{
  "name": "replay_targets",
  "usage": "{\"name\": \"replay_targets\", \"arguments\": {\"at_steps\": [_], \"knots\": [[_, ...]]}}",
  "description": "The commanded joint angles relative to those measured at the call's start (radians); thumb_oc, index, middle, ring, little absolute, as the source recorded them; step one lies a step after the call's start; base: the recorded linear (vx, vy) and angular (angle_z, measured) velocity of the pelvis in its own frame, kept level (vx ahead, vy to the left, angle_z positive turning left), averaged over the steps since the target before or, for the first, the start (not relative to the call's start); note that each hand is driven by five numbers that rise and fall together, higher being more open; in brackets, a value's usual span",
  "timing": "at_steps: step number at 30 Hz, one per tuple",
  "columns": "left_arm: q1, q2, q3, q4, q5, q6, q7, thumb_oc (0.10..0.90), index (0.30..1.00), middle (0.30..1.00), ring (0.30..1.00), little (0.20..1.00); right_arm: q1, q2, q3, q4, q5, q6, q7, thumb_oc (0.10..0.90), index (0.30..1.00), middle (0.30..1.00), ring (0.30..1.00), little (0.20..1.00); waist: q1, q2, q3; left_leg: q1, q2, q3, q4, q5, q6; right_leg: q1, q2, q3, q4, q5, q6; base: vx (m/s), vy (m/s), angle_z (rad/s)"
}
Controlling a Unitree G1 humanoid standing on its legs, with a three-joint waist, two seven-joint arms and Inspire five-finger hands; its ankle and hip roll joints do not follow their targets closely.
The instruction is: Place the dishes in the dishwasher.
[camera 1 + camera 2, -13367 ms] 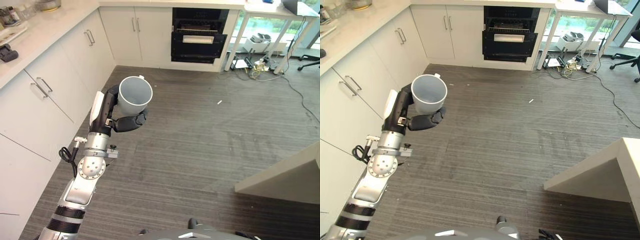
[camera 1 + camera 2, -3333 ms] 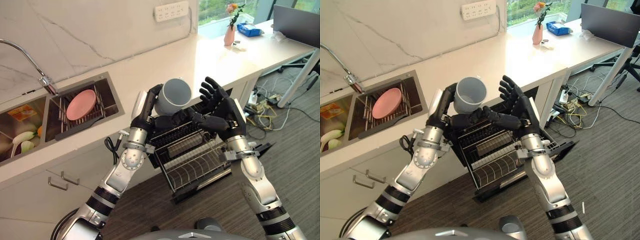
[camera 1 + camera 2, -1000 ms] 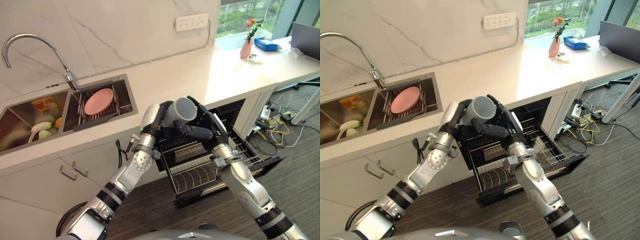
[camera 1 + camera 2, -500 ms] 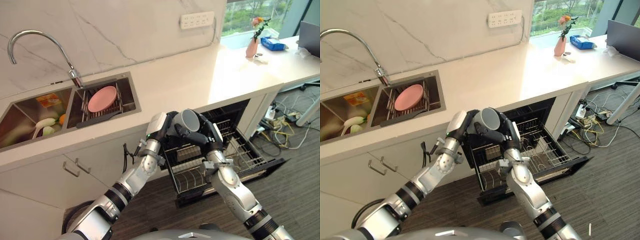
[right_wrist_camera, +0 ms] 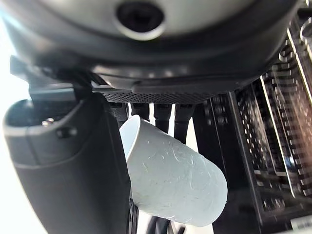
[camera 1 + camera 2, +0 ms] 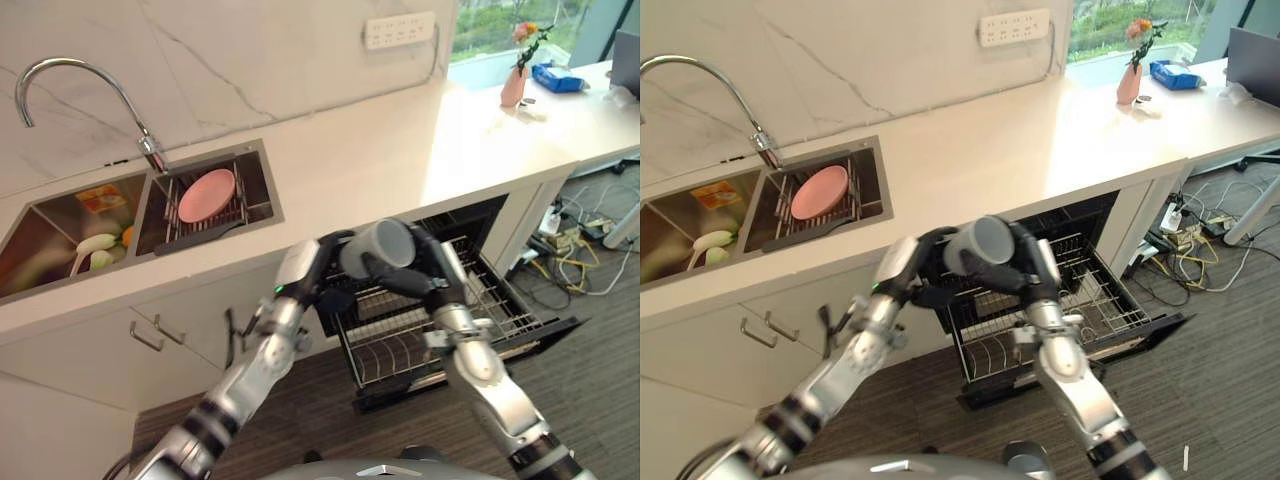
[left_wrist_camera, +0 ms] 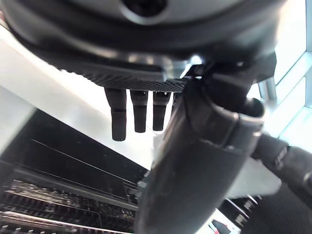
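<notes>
Two hands meet at a grey cup (image 6: 378,245) above the open dishwasher rack (image 6: 420,330). Right hand (image 6: 425,278) curls round the cup, thumb alongside. Left hand (image 6: 318,272), at the cup's 9 o'clock, hangs loose-fingered, gripping nothing.

No text, label, number or sign can be read on anything here. The blue box (image 6: 558,77) on the far right of the counter (image 6: 420,150) and the orange packet (image 6: 100,198) in the left sink basin (image 6: 40,250) may bear print, but it is too small to make out.
</notes>
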Motion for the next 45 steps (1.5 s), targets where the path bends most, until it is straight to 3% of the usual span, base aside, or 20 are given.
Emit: {"name": "replay_targets", "arguments": {"at_steps": [1, 3, 8, 11, 14, 15, 17, 19, 20, 23, 26, 30, 31, 36, 42, 43, 45], "knots": [[-0.039, 0.048, 0.097, -0.012, -0.031, -0.034, 0.058, 0.800, 0.900, 0.900, 0.900, 0.900, -0.146, 0.051, -0.101, -0.163, -0.030, -0.143, 0.009, 0.400, 0.300, 0.300, 0.300, 0.300, 0.027, -0.113, -0.007, 0.079, 0.030, 0.059, 0.002, -0.047, -0.057, 0.187, -0.062, -0.022, -0.351, 0.208, 0.128, 0.03, 0.000, 0.13], [0.054, 0.058, 0.189, -0.007, -0.040, -0.030, 0.060, 0.800, 0.900, 0.900, 0.900, 0.900, -0.122, 0.033, -0.159, -0.144, -0.047, -0.127, 0.025, 0.400, 0.300, 0.300, 0.300, 0.300, 0.045, -0.117, -0.007, 0.075, 0.027, 0.049, 0.002, -0.047, -0.056, 0.192, -0.063, -0.033, -0.353, 0.206, 0.127, 0.03, 0.003, 0.05], [0.131, 0.043, 0.265, 0.027, -0.088, -0.015, 0.050, 0.800, 0.900, 0.900, 0.900, 0.900, -0.113, 0.015, -0.173, -0.075, -0.014, -0.100, 0.058, 0.400, 0.300, 0.300, 0.300, 0.300, 0.068, -0.125, -0.002, 0.067, 0.024, 0.033, 0.002, -0.044, -0.055, 0.193, -0.065, -0.049, -0.350, 0.204, 0.127, 0.00, -0.001, 0.15], [0.189, 0.034, 0.314, 0.081, -0.150, 0.001, 0.018, 0.800, 0.900, 0.900, 0.900, 0.900, -0.132, -0.038, -0.159, 0.049, -0.001, -0.037, 0.106, 0.400, 0.300, 0.300, 0.300, 0.300, 0.111, -0.142, 0.018, 0.040, 0.021, 0.008, 0.002, -0.035, -0.053, 0.184, -0.070, -0.077, -0.341, 0.204, 0.127, -0.05, -0.016, 0.27], [0.202, 0.045, 0.312, 0.112, -0.151, 0.006, -0.006, 0.800, 0.900, 0.900, 0.900, 0.900, -0.149, -0.072, -0.151, 0.127, -0.019, -0.014, 0.128, 0.400, 0.300, 0.300, 0.300, 0.300, 0.132, -0.151, 0.027, 0.023, 0.020, -0.008, 0.002, -0.030, -0.054, 0.181, -0.073, -0.096, -0.341, 0.204, 0.127, -0.05, -0.022, 0.34], [0.203, 0.058, 0.287, 0.191, -0.144, 0.019, -0.052, 0.800, 0.900, 0.900, 0.900, 0.900, -0.171, -0.108, -0.132, 0.277, -0.023, 0.033, 0.157, 0.400, 0.300, 0.300, 0.300, 0.300, 0.169, -0.165, 0.046, -0.007, 0.016, -0.035, 0.002, -0.019, -0.056, 0.178, -0.077, -0.133, -0.344, 0.206, 0.127, -0.07, -0.034, 0.38], [0.201, 0.058, 0.287, 0.192, -0.144, 0.019, -0.052, 0.800, 0.900, 0.900, 0.900, 0.900, -0.174, -0.108, -0.132, 0.281, -0.023, 0.031, 0.158, 0.400, 0.300, 0.300, 0.300, 0.300, 0.167, -0.165, 0.046, -0.008, 0.016, -0.038, 0.002, -0.019, -0.056, 0.178, -0.077, -0.136, -0.345, 0.206, 0.127, -0.04, -0.021, 0.49], [0.203, 0.052, 0.256, 0.287, -0.148, 0.027, -0.093, 0.800, 0.900, 0.900, 0.900, 0.900, -0.206, -0.121, -0.123, 0.416, -0.074, 0.063, 0.160, 0.400, 0.300, 0.300, 0.300, 0.300, 0.194, -0.170, 0.058, -0.032, 0.011, -0.066, 0.002, -0.013, -0.057, 0.181, -0.079, -0.178, -0.351, 0.208, 0.129, -0.02, -0.020, 0.63], [0.207, 0.043, 0.229, 0.352, -0.148, 0.035, -0.115, 0.800, 0.900, 0.900, 0.900, 0.900, -0.230, -0.094, -0.110, 0.529, -0.107, 0.081, 0.147, 0.400, 0.300, 0.300, 0.300, 0.300, 0.211, -0.173, 0.062, -0.042, 0.010, -0.078, 0.002, -0.010, -0.057, 0.181, -0.079, -0.190, -0.353, 0.207, 0.129, 0.01, -0.009, 0.42], [0.205, 0.033, 0.218, 0.408, -0.152, 0.041, -0.128, 0.800, 0.900, 0.900, 0.900, 0.900, -0.259, -0.073, -0.103, 0.599, -0.126, 0.092, 0.140, 0.400, 0.300, 0.300, 0.300, 0.300, 0.222, -0.176, 0.066, -0.052, 0.011, -0.085, 0.002, -0.008, -0.056, 0.178, -0.078, -0.197, -0.354, 0.206, 0.128, 0.01, -0.005, 0.27], [0.194, -0.018, 0.192, 0.573, -0.178, 0.069, -0.148, 0.800, 0.900, 0.900, 0.900, 0.900, -0.304, -0.005, -0.067, 0.754, -0.146, 0.117, 0.138, 0.400, 0.300, 0.300, 0.300, 0.300, 0.238, -0.181, 0.069, -0.057, 0.012, -0.091, 0.002, -0.006, -0.056, 0.175, -0.077, -0.202, -0.352, 0.205, 0.126, 0.01, 0.001, 0.07], [0.174, -0.038, 0.171, 0.641, -0.176, 0.072, -0.145, 0.800, 0.900, 0.900, 0.900, 0.900, -0.336, 0.029, -0.051, 0.822, -0.129, 0.118, 0.142, 0.400, 0.300, 0.300, 0.300, 0.300, 0.242, -0.184, 0.068, -0.056, 0.013, -0.095, 0.002, -0.007, -0.055, 0.178, -0.076, -0.202, -0.353, 0.203, 0.124, 0.01, 0.004, 0.13], [0.168, -0.054, 0.161, 0.679, -0.187, 0.075, -0.138, 0.800, 0.900, 0.900, 0.900, 0.900, -0.349, 0.047, -0.039, 0.821, -0.118, 0.116, 0.144, 0.800, 0.900, 0.900, 0.900, 0.900, 0.243, -0.185, 0.066, -0.054, 0.013, -0.093, 0.002, -0.008, -0.054, 0.180, -0.076, -0.204, -0.354, 0.202, 0.123, 0.01, 0.008, 0.08], [0.120, -0.094, 0.142, 0.806, -0.214, 0.076, -0.110, 0.800, 0.900, 0.900, 0.900, 0.900, -0.401, 0.046, 0.002, 0.823, -0.153, 0.106, 0.144, 0.800, 0.900, 0.900, 0.900, 0.900, 0.232, -0.185, 0.059, -0.044, 0.012, -0.084, 0.002, -0.013, -0.055, 0.184, -0.075, -0.193, -0.357, 0.201, 0.122, 0.01, 0.007, -0.02], [0.101, -0.098, 0.139, 0.830, -0.218, 0.074, -0.102, 0.800, 0.900, 0.900, 0.900, 0.900, -0.423, 0.016, 0.023, 0.787, -0.194, 0.103, 0.154, 0.800, 0.900, 0.900, 0.900, 0.900, 0.221, -0.183, 0.057, -0.036, 0.013, -0.075, 0.002, -0.015, -0.055, 0.183, -0.074, -0.182, -0.356, 0.201, 0.122, 0.01, 0.014, -0.09], [0.099, -0.107, 0.138, 0.839, -0.221, 0.076, -0.109, 0.800, 0.900, 0.900, 0.900, 0.900, -0.432, -0.024, 0.040, 0.685, -0.213, 0.106, 0.187, 0.800, 0.900, 0.900, 0.900, 0.900, 0.199, -0.181, 0.055, -0.026, 0.014, -0.062, 0.002, -0.019, -0.055, 0.182, -0.074, -0.165, -0.357, 0.200, 0.121, 0.01, 0.022, -0.07], [0.099, -0.112, 0.134, 0.840, -0.221, 0.077, -0.115, 0.800, 0.900, 0.900, 0.900, 0.900, -0.433, -0.043, 0.047, 0.646, -0.220, 0.109, 0.199, 0.800, 0.900, 0.900, 0.900, 0.900, 0.188, -0.181, 0.055, -0.019, 0.015, -0.054, 0.002, -0.023, -0.054, 0.179, -0.074, -0.156, -0.356, 0.201, 0.122, 0.00, 0.014, -0.16]]}}
